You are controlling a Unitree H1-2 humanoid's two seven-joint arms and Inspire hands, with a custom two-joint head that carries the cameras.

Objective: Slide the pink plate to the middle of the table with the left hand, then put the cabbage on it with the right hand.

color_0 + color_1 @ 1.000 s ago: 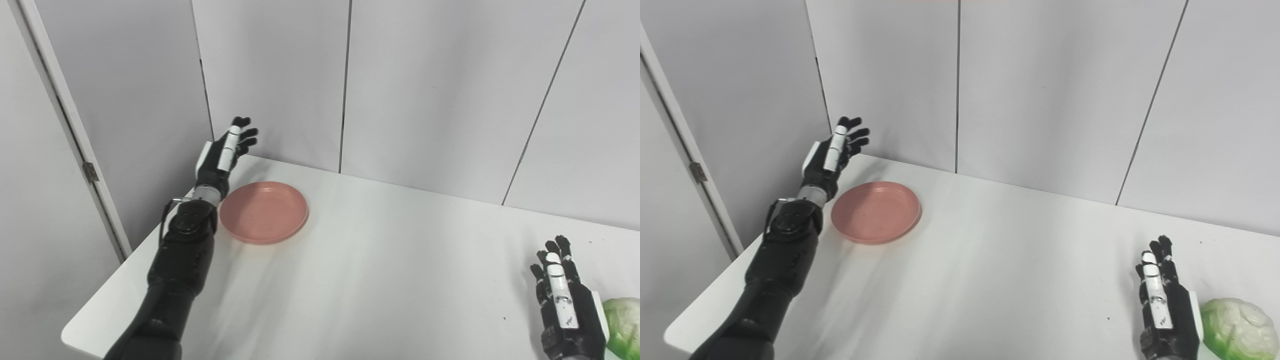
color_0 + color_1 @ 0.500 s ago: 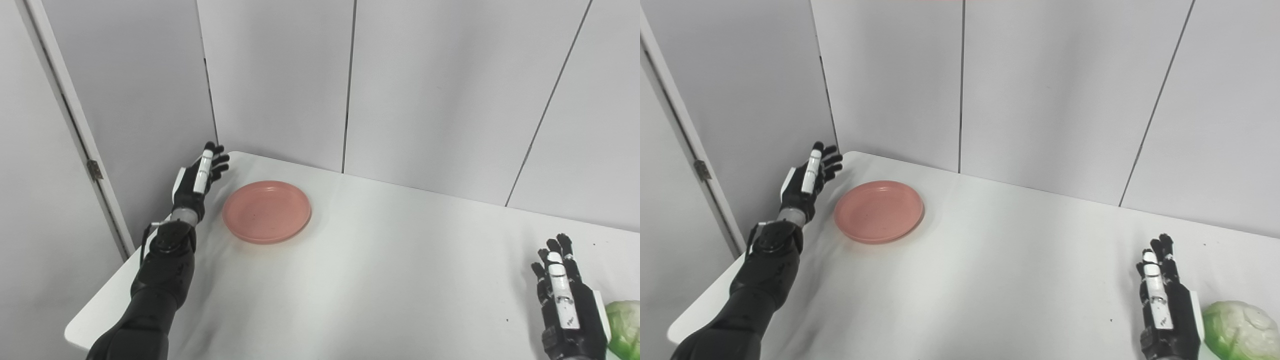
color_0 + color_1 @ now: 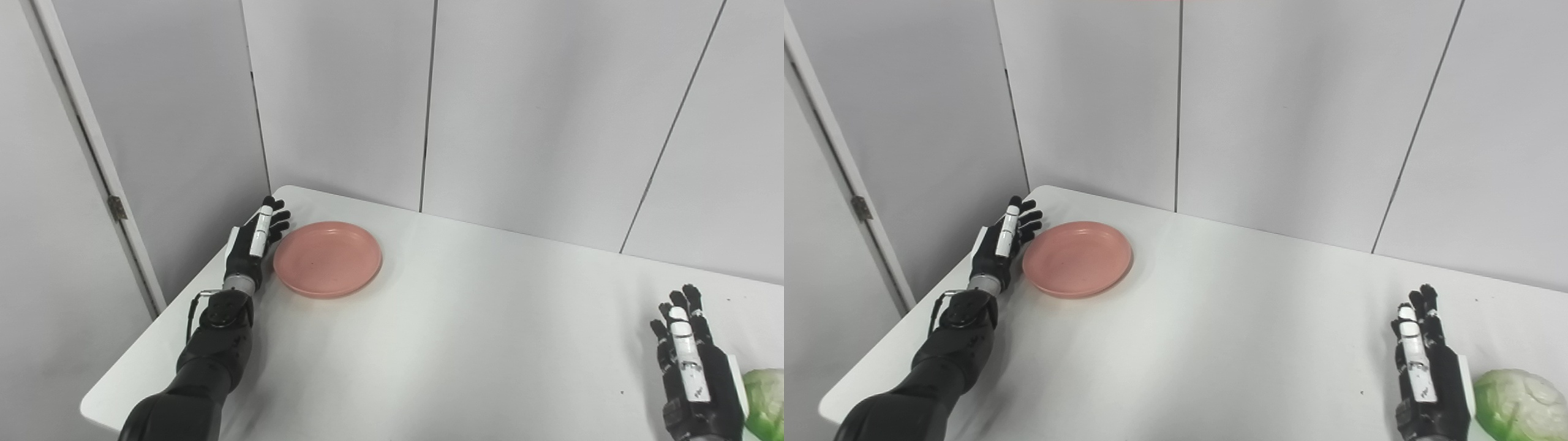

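No readable text, label, brand, number or sign appears anywhere in either view. The pink plate [image 3: 327,259], the cabbage [image 3: 1515,395], the white table [image 3: 465,343] and the grey wall panels [image 3: 527,110] carry no markings. The white strip on the back of the right hand has small dark marks, too small to read.

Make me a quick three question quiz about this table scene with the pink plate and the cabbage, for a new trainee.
1. True or false: the cabbage already lies on the pink plate.
2. Which hand is beside the plate? A) left hand B) right hand
3. Fill in: the plate lies near the table's far ____ corner.

Key: 1 false; 2 A; 3 left.
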